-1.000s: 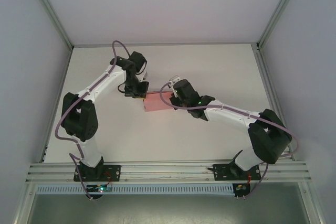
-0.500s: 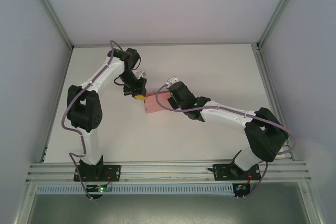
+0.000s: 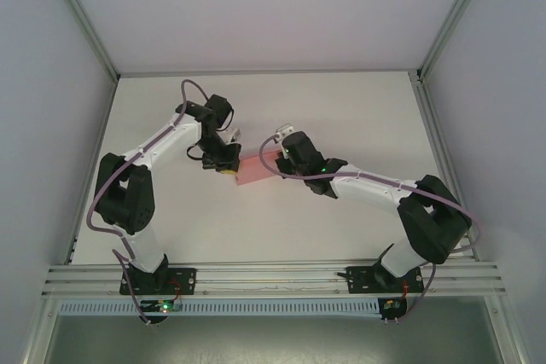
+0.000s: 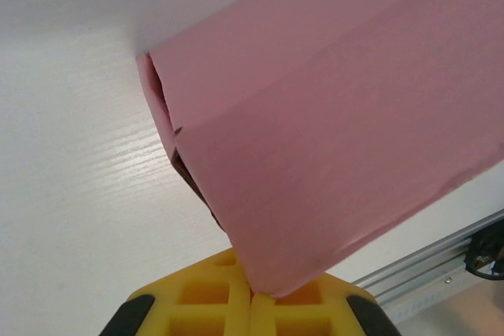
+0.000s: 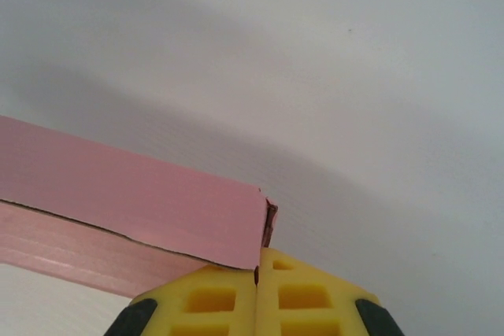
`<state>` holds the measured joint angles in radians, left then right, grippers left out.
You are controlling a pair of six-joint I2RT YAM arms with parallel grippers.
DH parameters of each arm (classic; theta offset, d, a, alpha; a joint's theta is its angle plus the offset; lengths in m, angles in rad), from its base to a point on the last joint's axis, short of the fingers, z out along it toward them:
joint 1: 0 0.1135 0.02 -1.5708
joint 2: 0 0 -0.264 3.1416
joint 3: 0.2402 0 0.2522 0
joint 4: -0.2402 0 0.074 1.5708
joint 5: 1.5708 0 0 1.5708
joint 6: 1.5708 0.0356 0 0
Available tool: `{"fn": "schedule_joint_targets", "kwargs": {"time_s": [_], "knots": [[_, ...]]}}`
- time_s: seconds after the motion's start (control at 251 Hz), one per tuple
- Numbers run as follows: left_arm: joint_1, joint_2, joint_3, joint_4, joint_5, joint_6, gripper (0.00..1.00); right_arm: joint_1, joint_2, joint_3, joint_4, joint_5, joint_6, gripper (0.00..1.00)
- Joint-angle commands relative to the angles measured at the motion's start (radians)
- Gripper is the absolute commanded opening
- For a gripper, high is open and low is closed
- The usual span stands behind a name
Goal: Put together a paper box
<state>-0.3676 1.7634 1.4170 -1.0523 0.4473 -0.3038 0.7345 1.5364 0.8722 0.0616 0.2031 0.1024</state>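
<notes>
The pink paper box (image 3: 256, 170) hangs between my two grippers over the middle of the white table. My left gripper (image 3: 227, 166) is at its left end, shut on a lower corner of the pink card (image 4: 315, 171), whose open end shows a dark inside. My right gripper (image 3: 280, 159) is at its right end, yellow fingers (image 5: 228, 300) shut on the edge of a pink panel (image 5: 134, 202) by the box's corner.
The white table (image 3: 341, 108) spreads on all sides of the box. An aluminium rail (image 3: 273, 279) runs along the near edge by the arm bases, and grey walls close in the left, right and back.
The left gripper has moved slightly toward the near edge along the box's left end. The right gripper and box shifted left half a second ago, then came back slightly right.
</notes>
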Motion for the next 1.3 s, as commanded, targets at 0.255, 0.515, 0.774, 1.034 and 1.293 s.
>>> {"fn": "schedule_joint_targets", "kwargs": {"time_s": [0.255, 0.515, 0.774, 1.034, 1.293], "knots": [[-0.01, 0.129, 0.024, -0.012, -0.186, 0.031, 0.0, -0.254, -0.062, 0.046, -0.011, -0.632, 0.236, 0.67], [-0.01, 0.155, 0.057, -0.031, -0.152, 0.071, 0.0, -0.326, 0.016, 0.156, 0.071, -0.735, 0.353, 0.86], [-0.01, 0.172, 0.072, -0.015, -0.135, 0.083, 0.0, -0.326, 0.195, 0.193, 0.05, -0.685, 0.388, 0.77], [-0.01, 0.194, 0.107, 0.014, -0.105, 0.112, 0.0, -0.336, 0.274, 0.019, 0.178, -0.69, 0.399, 0.52], [-0.007, 0.122, 0.144, -0.005, -0.035, 0.139, 0.27, -0.357, 0.31, -0.051, 0.236, -0.654, 0.425, 0.27]]}}
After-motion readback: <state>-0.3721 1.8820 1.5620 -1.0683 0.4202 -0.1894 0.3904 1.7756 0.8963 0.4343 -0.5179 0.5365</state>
